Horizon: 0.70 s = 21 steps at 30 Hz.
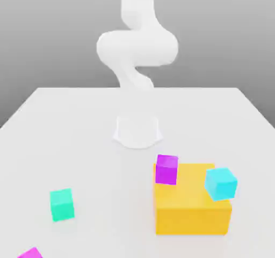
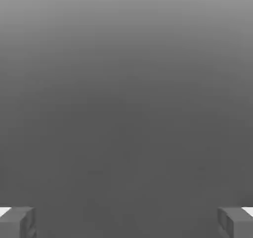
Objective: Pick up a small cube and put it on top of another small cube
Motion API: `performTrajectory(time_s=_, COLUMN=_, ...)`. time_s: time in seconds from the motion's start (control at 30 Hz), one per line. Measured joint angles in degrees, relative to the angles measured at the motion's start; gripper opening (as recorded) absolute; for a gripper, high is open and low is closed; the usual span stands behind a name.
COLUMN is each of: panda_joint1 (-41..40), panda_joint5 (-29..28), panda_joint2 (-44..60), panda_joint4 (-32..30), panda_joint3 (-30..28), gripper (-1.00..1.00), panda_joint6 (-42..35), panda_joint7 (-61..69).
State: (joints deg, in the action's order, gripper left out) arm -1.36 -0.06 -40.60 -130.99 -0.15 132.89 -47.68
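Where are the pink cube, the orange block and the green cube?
pink cube (image 1: pixel 31 253): exterior view, on its top face.
orange block (image 1: pixel 193 219): exterior view, on its front face.
green cube (image 1: pixel 62 205): exterior view, on its front face.

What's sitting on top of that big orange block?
A purple cube sits at the orange block's back corner, a cyan cube at its right edge. The block's underside is hidden.

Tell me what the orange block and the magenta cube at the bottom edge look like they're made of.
Orange block: flat, uniform matte colour, crisp edges, no grain or gloss; reads as plain plastic or painted foam, though a render leaves that open. Magenta cube: same untextured matte look, no highlights, likely the same generic solid; it is cut off by the frame edge, so little of it shows.
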Motion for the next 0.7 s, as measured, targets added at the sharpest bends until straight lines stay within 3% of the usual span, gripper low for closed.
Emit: performTrajectory(time_s=0.7, panda_joint1=-9.63, panda_joint5=0.88, panda_joint2=43.99, panda_joint4=6.61, panda_joint3=-3.93, gripper=0.00, panda_joint6=9.28, panda_joint7=-14.50)
